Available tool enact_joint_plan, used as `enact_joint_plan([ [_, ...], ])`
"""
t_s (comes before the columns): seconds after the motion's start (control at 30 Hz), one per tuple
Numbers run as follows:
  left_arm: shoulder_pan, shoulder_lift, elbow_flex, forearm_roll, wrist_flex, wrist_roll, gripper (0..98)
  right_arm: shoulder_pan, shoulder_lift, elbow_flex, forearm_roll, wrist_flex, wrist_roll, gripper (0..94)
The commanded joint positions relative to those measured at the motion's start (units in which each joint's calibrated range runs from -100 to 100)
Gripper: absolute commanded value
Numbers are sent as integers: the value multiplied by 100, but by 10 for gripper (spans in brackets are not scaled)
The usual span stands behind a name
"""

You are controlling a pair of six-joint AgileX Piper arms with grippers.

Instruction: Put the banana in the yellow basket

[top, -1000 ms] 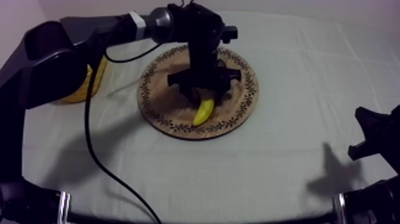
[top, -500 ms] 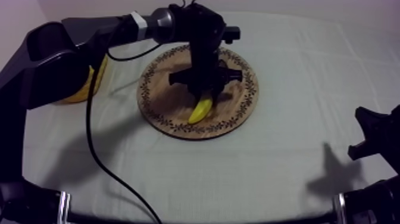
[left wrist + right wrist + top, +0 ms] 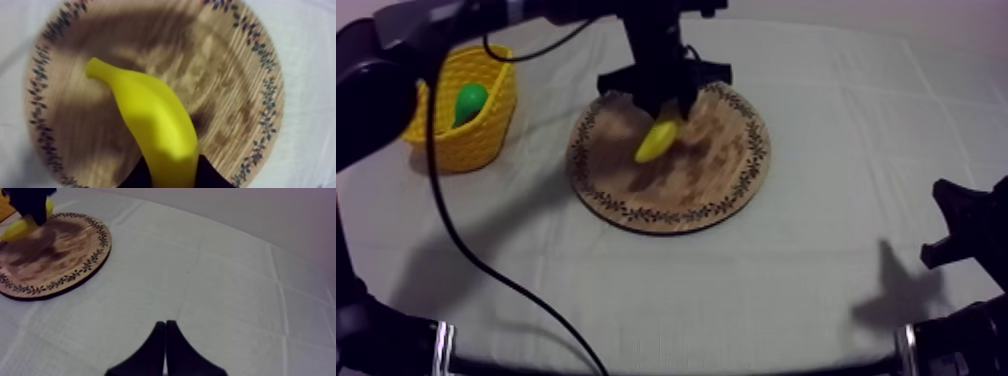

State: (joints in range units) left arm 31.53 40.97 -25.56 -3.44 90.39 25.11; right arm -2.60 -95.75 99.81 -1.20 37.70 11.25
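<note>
My left gripper [image 3: 662,108] is clamped on the banana [image 3: 656,140]. In the left wrist view its two black fingers [image 3: 136,178] press either side of the thick end, and the fruit [image 3: 150,120] runs away from them as a smooth, glossy yellow curve that tapers to a blunt stem tip. The banana hangs over the back-left part of the round wooden board [image 3: 721,185] and seems clear of the wood, with its dark shadow lying across the grain underneath. The board is flat, with streaky brown grain and a ring of small dark leaf-like marks along its rim.

To the board's left and apart from it stands the yellow basket [image 3: 471,145], a woven-looking tub with a lattice wall. A smooth green pear [image 3: 469,100] sits inside it.

My right gripper [image 3: 165,325] rests low at the table's right side, well away from the board. Its black fingers lie pressed together in a narrow wedge with nothing between them, above the grey-white cloth [image 3: 816,300], which is matte and crossed by faint fold lines.
</note>
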Motion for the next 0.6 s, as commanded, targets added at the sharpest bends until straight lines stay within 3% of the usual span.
enact_joint_plan([
  [0.0, -45, -640, 209, -3, -3, -76, 141, 0, 0, -3, 1, -4, 1, 3],
  [0.37, -428, -2844, 2032, 11, 316, -534, 147, 0, 0, -3, 1, -4, 1, 3],
  [0.57, -946, -3674, 2449, -188, 329, -867, 157, 0, 0, -3, 1, -4, 1, 3],
])
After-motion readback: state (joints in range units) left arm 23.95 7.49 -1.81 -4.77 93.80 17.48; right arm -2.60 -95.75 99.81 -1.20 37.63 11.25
